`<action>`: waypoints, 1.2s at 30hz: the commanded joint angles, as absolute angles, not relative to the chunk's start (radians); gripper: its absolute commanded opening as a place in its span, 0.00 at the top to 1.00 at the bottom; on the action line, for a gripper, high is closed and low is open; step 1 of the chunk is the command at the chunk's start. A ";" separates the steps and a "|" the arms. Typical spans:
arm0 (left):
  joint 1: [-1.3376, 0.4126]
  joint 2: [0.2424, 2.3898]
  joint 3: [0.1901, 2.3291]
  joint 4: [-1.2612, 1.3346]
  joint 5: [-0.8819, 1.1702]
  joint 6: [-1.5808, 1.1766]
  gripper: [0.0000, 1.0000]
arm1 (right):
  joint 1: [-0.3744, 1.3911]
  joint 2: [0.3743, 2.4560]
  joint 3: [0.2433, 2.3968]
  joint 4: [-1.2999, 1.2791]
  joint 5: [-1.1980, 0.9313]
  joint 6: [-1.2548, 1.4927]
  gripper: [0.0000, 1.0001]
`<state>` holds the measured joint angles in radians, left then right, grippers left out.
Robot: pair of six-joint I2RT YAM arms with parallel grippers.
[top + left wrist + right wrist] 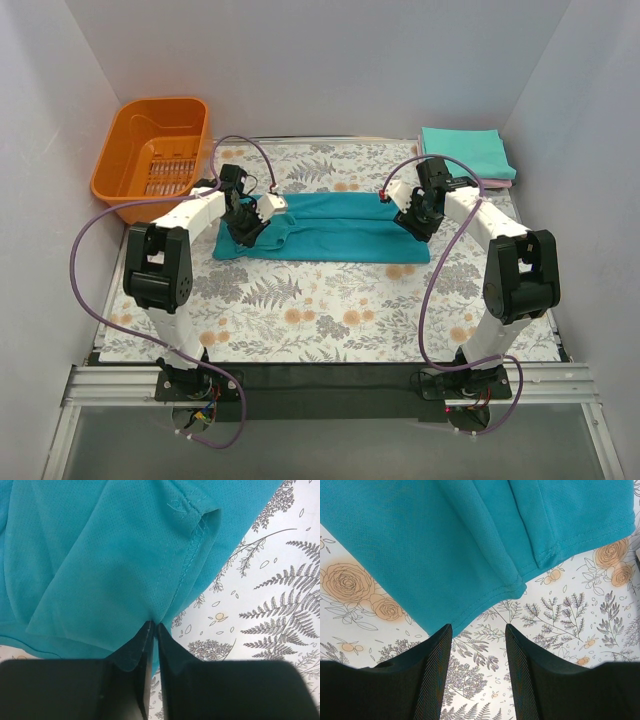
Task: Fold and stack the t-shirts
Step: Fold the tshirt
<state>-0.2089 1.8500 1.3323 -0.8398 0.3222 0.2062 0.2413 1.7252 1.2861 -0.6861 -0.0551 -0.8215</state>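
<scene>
Folding step, judged to be on the last of three shirts.

Upper left of the overhead view: orange basket (165,125), right beside the shirt's left end.

Left of centre: left gripper (154,625) nearly closed, fingers pinching a gathered fold of the deep teal t-shirt (345,235). The shirt lies as a long band across the middle of the flowered table cover (330,310).

Right of centre: right gripper (477,627) has its fingers spread with nothing between them. Its tips sit just short of the shirt's corner, not touching the cloth.

Upper right: mint-teal t-shirt (462,150) lies folded on the pink t-shirt (497,184), which shows only an edge.

Judgement: the band needs a fold across its length. For that, the right fingers must first reach and close on that corner.
</scene>
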 commanded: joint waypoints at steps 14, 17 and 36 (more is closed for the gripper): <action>-0.176 1.977 1.623 -0.844 0.365 0.124 1.00 | 0.233 1.738 1.308 -0.696 -0.066 -0.834 0.55; -0.167 2.052 1.753 -0.851 0.350 0.103 0.98 | 0.232 1.743 1.318 -0.699 -0.064 -0.834 0.54; -0.094 1.795 1.489 -0.956 0.577 0.328 0.51 | 0.232 1.740 1.330 -0.707 -0.084 -0.839 0.52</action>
